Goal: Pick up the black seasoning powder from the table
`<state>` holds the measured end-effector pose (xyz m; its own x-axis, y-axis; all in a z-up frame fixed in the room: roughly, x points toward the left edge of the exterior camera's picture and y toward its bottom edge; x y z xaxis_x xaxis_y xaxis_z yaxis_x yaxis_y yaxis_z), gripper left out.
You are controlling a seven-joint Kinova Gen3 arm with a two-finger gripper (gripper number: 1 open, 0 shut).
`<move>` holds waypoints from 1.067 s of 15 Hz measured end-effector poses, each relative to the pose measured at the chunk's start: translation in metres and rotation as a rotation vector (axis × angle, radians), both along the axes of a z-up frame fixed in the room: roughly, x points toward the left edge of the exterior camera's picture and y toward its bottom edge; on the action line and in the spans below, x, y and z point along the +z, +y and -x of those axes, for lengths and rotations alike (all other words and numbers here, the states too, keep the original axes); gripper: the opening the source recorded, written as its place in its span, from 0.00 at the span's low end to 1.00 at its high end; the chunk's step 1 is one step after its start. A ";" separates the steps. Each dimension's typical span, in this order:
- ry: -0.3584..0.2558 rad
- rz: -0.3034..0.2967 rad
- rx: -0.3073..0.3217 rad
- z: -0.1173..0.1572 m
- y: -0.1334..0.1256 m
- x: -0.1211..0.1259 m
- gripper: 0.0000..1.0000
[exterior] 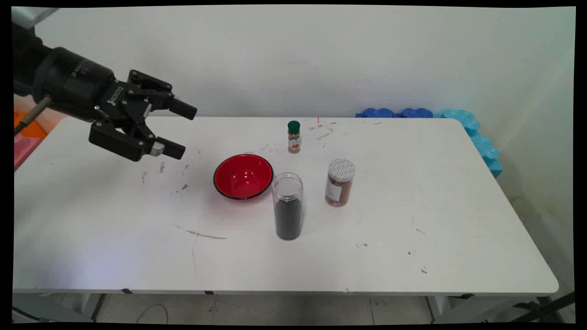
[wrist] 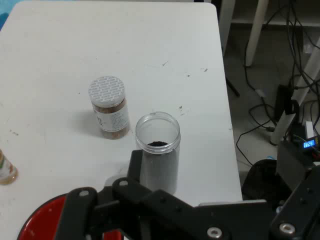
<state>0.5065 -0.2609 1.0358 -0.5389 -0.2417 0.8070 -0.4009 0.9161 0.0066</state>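
My gripper [exterior: 179,130] hangs open and empty above the table's [exterior: 412,238] left rear part, its fingers pointing right. The red bowl [exterior: 243,176] with a black rim is the nearest thing, to the right of and below the fingertips. An uncapped tall clear jar [exterior: 288,206], partly filled with dark powder, stands just right of the bowl. Further right is a brown spice jar [exterior: 340,182] with a white lid. A small green-capped bottle [exterior: 294,136] stands behind them. The hand view shows the bowl [wrist: 45,222], clear jar [wrist: 157,150], spice jar [wrist: 109,107] and small bottle [wrist: 6,170].
Blue foam pieces [exterior: 472,133] lie along the table's back right corner. Orange and pink items [exterior: 25,137] sit off the left edge. Dark smudges mark the tabletop. Past the table's edge in the hand view are cables and devices [wrist: 290,115] on the floor.
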 end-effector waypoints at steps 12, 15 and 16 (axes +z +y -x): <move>-0.055 -0.051 0.063 -0.004 0.003 -0.042 1.00; -0.074 -0.064 0.096 0.001 0.000 -0.061 1.00; -0.077 -0.066 0.101 0.002 0.000 -0.065 1.00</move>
